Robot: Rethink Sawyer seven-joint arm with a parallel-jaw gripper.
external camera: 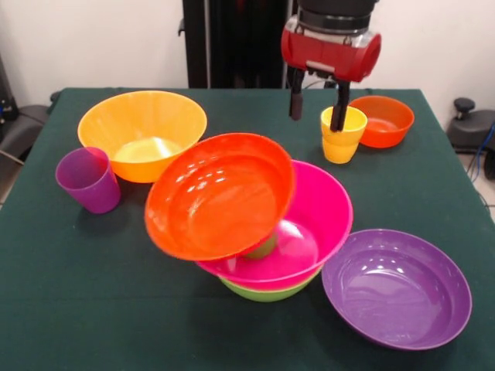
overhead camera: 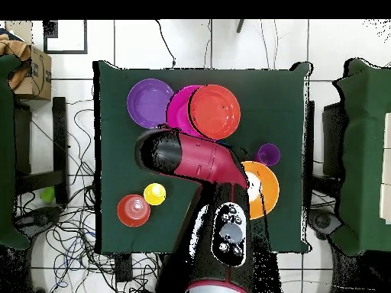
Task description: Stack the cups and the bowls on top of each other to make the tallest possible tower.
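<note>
Fingers (external camera: 317, 104) of mine hang spread apart, one black tip high above the bench, only overlapping the yellow cup (external camera: 343, 135) in the front view, the other outside it and clear, so nothing is grasped. That cup stands upright, mouth up, near one bench (external camera: 69, 309) corner, close beside the small red-orange bowl (external camera: 383, 120); glossy, tapered, with a ridge partway down. Mid-bench, the tower (external camera: 255, 224) is a lime green bowl (external camera: 267, 294) at the bottom, a pink bowl (external camera: 317, 216) nested in it, and a large red-orange bowl (external camera: 220, 197) on top, tipped steeply so its hollow faces the camera edge, propped on something green I can barely see. Beside the pile a purple bowl (external camera: 396, 287) sits open-side up. Toward the opposite edge are the big orange bowl (external camera: 142, 133) and the upright purple cup (external camera: 88, 179), just beside each other. Dark green cloth covers the bench; white tiled floor (overhead camera: 76, 252) with tangled cables (overhead camera: 69, 229) surrounds it.
</note>
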